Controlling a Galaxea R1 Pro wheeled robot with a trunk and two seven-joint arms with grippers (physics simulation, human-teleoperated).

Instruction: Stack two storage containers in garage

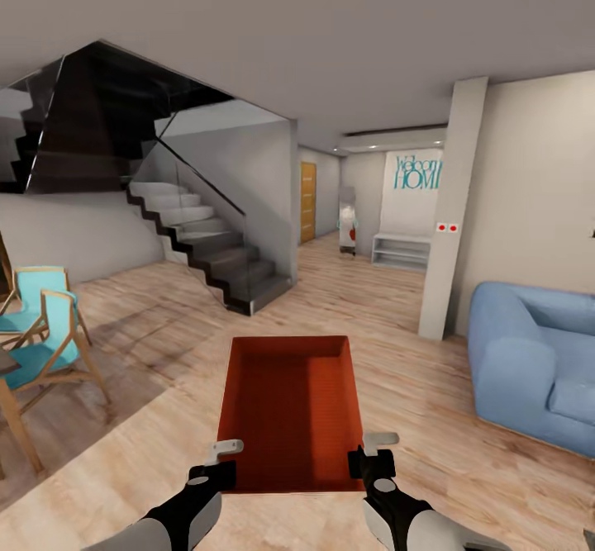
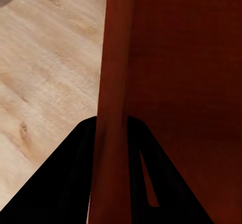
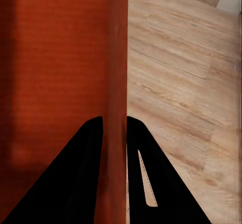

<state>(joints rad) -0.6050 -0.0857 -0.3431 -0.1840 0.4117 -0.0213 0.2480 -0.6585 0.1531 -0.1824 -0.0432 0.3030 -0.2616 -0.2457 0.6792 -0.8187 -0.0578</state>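
I hold a red-orange open-topped storage container low in front of me, above the living room's light wood plank flooring. My left gripper is shut on its left wall and my right gripper on its right wall, both near the end closest to me. In the left wrist view the gripper pinches that wall, with the container's inside beside it. The right wrist view shows the right gripper clamped on the container's other wall. The garage is out of view.
A dark staircase with glass railing rises ahead on the left. Two turquoise chairs stand at the left and a blue sofa at the right. A pillar stands ahead right, and a hallway with a wooden door runs straight ahead.
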